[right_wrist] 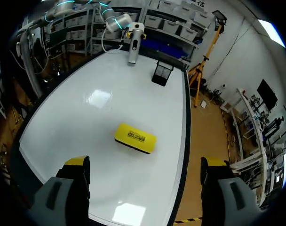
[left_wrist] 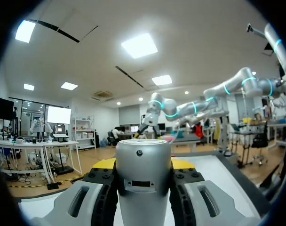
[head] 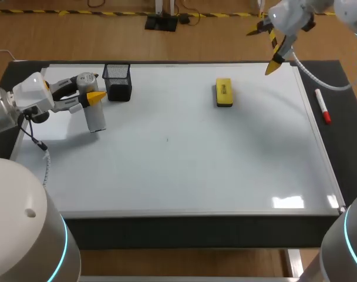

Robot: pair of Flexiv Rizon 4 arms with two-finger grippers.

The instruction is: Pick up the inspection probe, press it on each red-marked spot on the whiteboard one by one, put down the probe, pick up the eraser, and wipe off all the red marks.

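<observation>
My left gripper (head: 89,97) is shut on the silver cylindrical inspection probe (head: 96,117), held roughly upright over the far left part of the whiteboard (head: 196,170). In the left wrist view the probe (left_wrist: 143,179) fills the space between my fingers, which press it from both sides. The yellow eraser (head: 224,93) lies on the board's far right part. My right gripper (head: 266,48) hangs open above the board's far right corner; in its wrist view the eraser (right_wrist: 135,137) lies just ahead of the gripper (right_wrist: 145,165). I cannot make out any red marks on the board.
A black mesh pen holder (head: 117,82) stands on the board just right of the probe. A red marker (head: 323,107) lies on the dark table beyond the board's right edge. A tiny speck (head: 167,140) shows near the board's middle.
</observation>
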